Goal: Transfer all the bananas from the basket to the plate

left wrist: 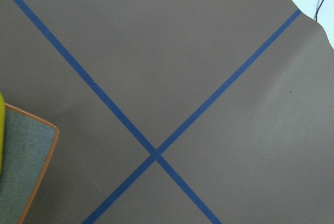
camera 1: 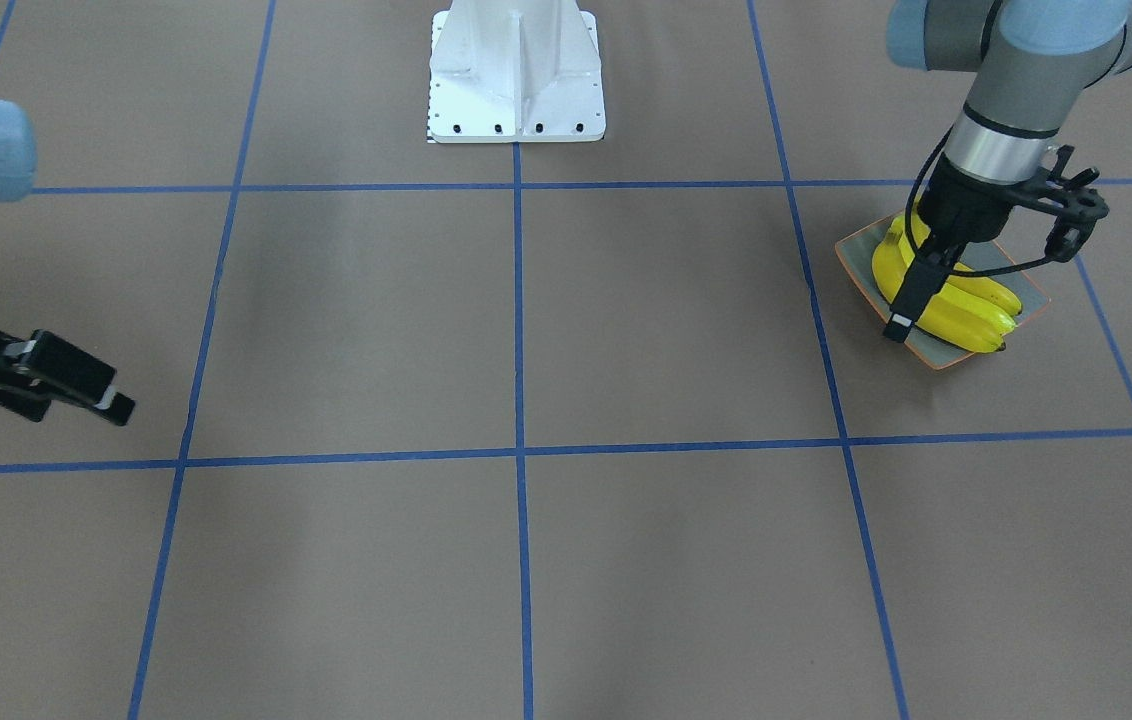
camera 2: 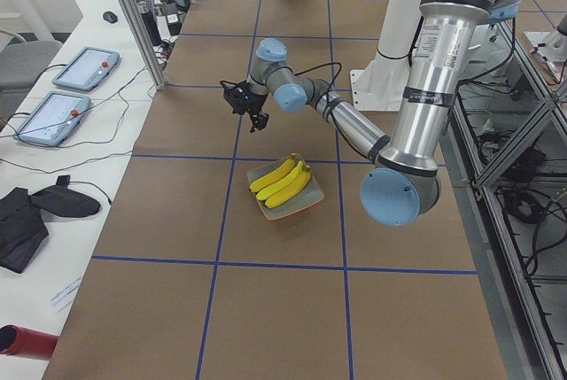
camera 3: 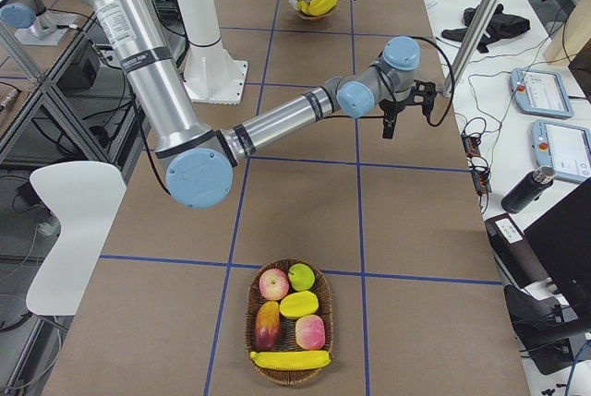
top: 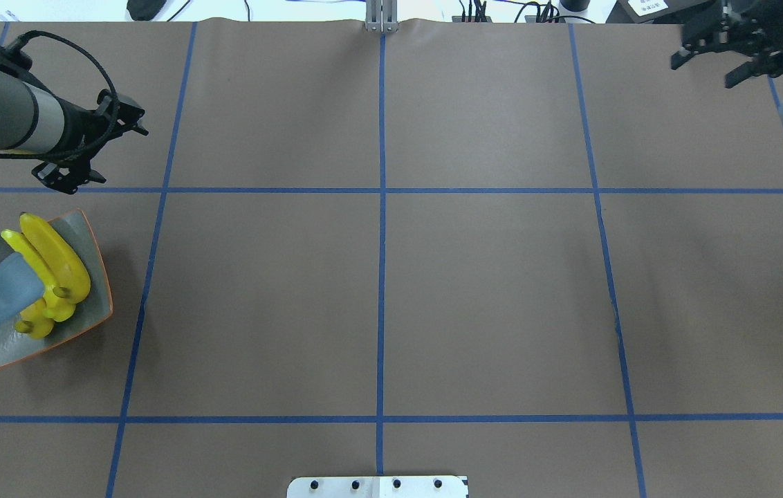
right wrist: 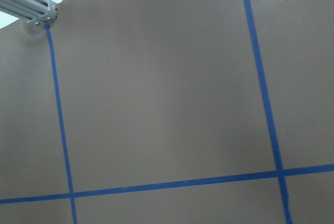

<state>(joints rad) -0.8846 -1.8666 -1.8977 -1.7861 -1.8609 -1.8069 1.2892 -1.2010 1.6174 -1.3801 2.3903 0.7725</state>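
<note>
A brown table (top: pixel 488 290) carries a grid of blue tape lines (top: pixel 382 277). Alongside it, a white bench (camera 2: pixel 106 132) holds two tablets (camera 2: pixel 86 67), a black cloth (camera 2: pixel 31 216) and cables. A white chair (camera 3: pixel 74 221) stands on the floor beside the table.

Plate (top: pixel 94 263): you find it at the left edge of the overhead view, about halfway down.
Bananas (top: pixel 52 266): side by side on the plate.
Left gripper (camera 1: pixel 901 322): just above the plate in the overhead frame, not touching it.
Basket (camera 3: pixel 247 322): look to the bottom centre of the right side view.
Fruit (camera 3: pixel 274 282): inside the basket, with one banana (camera 3: pixel 290 358) lying across its near end.
Right gripper (camera 1: pixel 116 400): upper right corner of the overhead view, well apart from the plate.
Robot base (top: pixel 378 487): bottom centre of the overhead view.
</note>
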